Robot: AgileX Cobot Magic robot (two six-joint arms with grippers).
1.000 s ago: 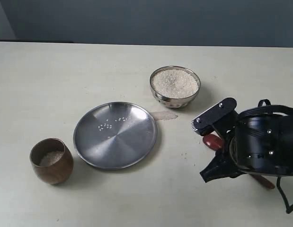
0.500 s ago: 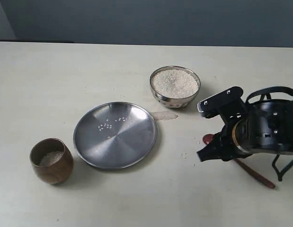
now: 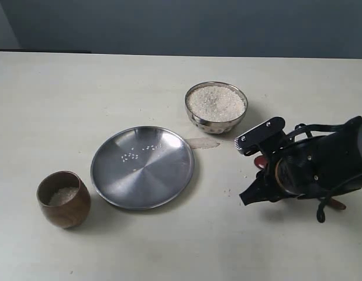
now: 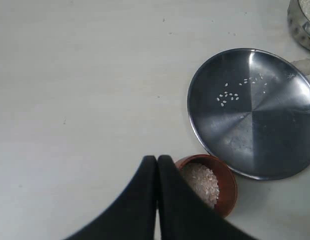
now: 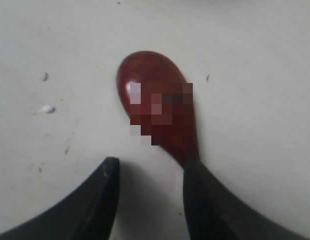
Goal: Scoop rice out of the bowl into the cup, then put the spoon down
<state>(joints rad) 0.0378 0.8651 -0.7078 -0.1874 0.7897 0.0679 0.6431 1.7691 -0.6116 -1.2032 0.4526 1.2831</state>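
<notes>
The steel bowl (image 3: 216,106) heaped with rice (image 3: 216,102) stands at the back, right of centre. At the front left is the brown cup (image 3: 64,199), with some rice (image 4: 202,182) in its bottom. The reddish spoon (image 5: 156,102) lies on the table. In the exterior view only its head (image 3: 259,162) and handle tip (image 3: 338,204) show past my right arm. My right gripper (image 5: 150,169) is open and low over the spoon's neck, which runs under one finger (image 5: 197,190). My left gripper (image 4: 157,160) is shut and empty, above the cup's edge.
A wide flat steel plate (image 3: 169,175) carrying a few loose grains (image 3: 131,156) lies between cup and bowl. A pale smear (image 3: 202,142) marks the table beside the plate. Stray grains (image 3: 227,190) lie near the right gripper. The dark wall runs along the table's far edge.
My right arm has swung down and left over the spoon, now covering most of its handle. Its jaws stayed open. Bowl, plate and cup have not moved.
</notes>
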